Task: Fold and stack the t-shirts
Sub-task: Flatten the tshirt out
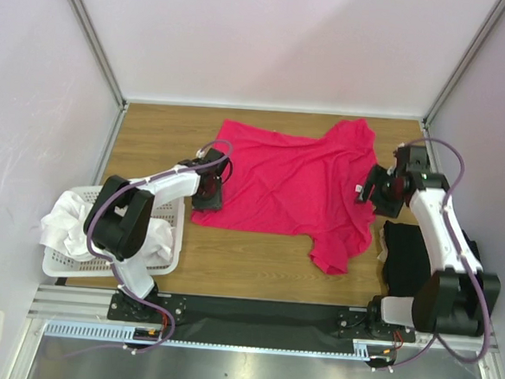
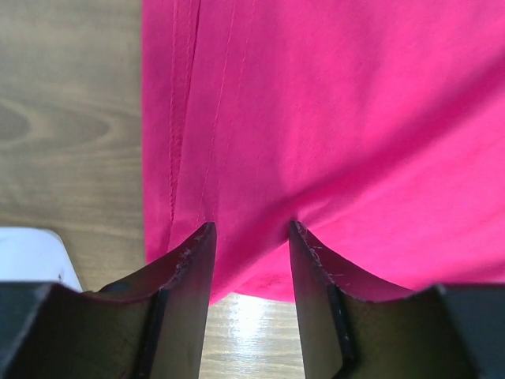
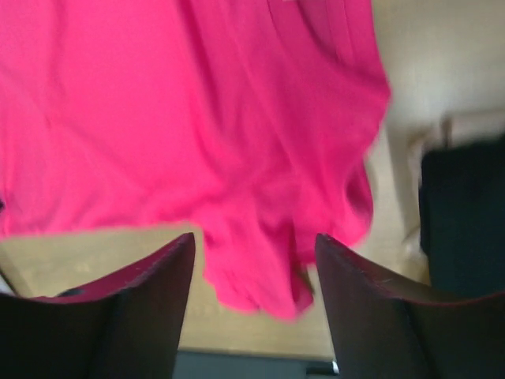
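**Lining up the first fold on the pink shirt: the black one already folded and stacked**

The crimson-pink t-shirt (image 1: 292,179) lies spread open mid-bench. It looks like a single layer from the top view, with some wrinkles and the near sleeve bunched. No fold is visible in it.

The left fingers (image 1: 207,193) sit at the shirt's hem edge on the left side. In the left wrist view they stand a narrow gap apart. The stitched hem runs just past the tips, and the fabric edge shows in the gap with bare bench (image 1: 256,268) under it. They have hold of nothing.

The right fingers (image 1: 371,187) are at the collar side, just beside the white neck label (image 1: 357,191). The right wrist view is blurred, but the fingers are clearly spread wide. Sleeve fabric lies beyond them and nothing is gripped.

The black t-shirt (image 1: 404,252) is a neat, flat folded bundle on top of a lighter one, on the right of the bench, near the right arm's base. The white t-shirts (image 1: 68,220) are piled loose in the perforated basket (image 1: 108,272) on the left.

Read on progress: early. One shirt is laid out, and a folded stack with the black one on top is visible. Left to do:
- fold the pink shirt
- pull the whites from the basket and fold each
- add them to the stack
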Motion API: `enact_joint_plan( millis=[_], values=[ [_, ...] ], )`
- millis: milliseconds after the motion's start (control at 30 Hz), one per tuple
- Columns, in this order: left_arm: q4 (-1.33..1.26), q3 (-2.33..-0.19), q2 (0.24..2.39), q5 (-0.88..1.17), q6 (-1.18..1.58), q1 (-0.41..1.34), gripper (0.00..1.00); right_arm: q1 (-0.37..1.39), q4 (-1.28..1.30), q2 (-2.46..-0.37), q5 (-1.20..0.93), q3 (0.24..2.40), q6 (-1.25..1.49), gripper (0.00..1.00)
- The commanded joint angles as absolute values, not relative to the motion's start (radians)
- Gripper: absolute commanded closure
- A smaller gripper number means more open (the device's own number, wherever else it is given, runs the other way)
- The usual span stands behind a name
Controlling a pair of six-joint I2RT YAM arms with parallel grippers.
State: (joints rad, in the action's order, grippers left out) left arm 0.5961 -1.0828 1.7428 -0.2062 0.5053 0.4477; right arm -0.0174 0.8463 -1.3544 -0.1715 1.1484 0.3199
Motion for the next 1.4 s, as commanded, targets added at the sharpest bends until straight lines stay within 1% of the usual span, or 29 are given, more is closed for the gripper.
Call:
enact_joint_plan(
  millis=[0, 67, 100, 233, 267, 300, 333, 467, 800, 1100, 1167, 1200, 1233, 1267, 1367],
  values=[
    [0.594, -1.052, 1.706, -0.261, 0.573, 0.462, 0.53, -0.015, 0.946, -1.212, -0.189, 1.033, 0.367, 0.35],
    [0.597, -1.039, 1.72, -0.278, 0.59, 0.462, 0.53, -0.012, 0.945, -1.16, -0.209, 0.979, 0.396, 0.37],
    [0.598, -1.039, 1.723, -0.285, 0.601, 0.462, 0.53, -0.011, 0.937, -1.152, -0.212, 0.935, 0.405, 0.41],
    [0.601, -1.035, 1.727, -0.319, 0.609, 0.465, 0.55, -0.003, 0.916, -1.153, -0.181, 0.858, 0.436, 0.46],
    [0.601, -1.035, 1.727, -0.319, 0.609, 0.465, 0.55, -0.003, 0.916, -1.154, -0.17, 0.851, 0.436, 0.46],
    [0.601, -1.034, 1.726, -0.33, 0.609, 0.465, 0.56, 0.026, 0.92, -1.169, -0.158, 0.857, 0.442, 0.48],
    [0.601, -1.032, 1.723, -0.334, 0.609, 0.466, 0.58, 0.031, 0.919, -1.176, -0.141, 0.862, 0.446, 0.5],
    [0.617, -1.019, 1.72, -0.368, 0.626, 0.468, 0.59, 0.038, 0.922, -1.241, -0.112, 0.861, 0.463, 0.51],
    [0.658, -1.017, 1.74, -0.42, 0.676, 0.468, 0.58, 0.077, 0.87, -1.361, -0.034, 0.838, 0.537, 0.44],
    [0.666, -1.017, 1.741, -0.422, 0.681, 0.468, 0.58, 0.104, 0.828, -1.417, -0.002, 0.793, 0.569, 0.46],
    [0.663, -1.016, 1.741, -0.416, 0.68, 0.469, 0.58, 0.104, 0.825, -1.424, 0.028, 0.792, 0.574, 0.5],
    [0.661, -1.014, 1.74, -0.414, 0.68, 0.468, 0.58, 0.104, 0.822, -1.431, 0.038, 0.792, 0.574, 0.57],
    [0.658, -1.012, 1.738, -0.413, 0.68, 0.468, 0.58, 0.104, 0.822, -1.436, 0.047, 0.795, 0.575, 0.61],
    [0.657, -1.012, 1.74, -0.411, 0.675, 0.468, 0.58, 0.104, 0.822, -1.439, 0.063, 0.798, 0.575, 0.69],
    [0.655, -1.017, 1.74, -0.411, 0.667, 0.468, 0.58, 0.106, 0.836, -1.462, 0.075, 0.807, 0.577, 0.73]
  ],
)
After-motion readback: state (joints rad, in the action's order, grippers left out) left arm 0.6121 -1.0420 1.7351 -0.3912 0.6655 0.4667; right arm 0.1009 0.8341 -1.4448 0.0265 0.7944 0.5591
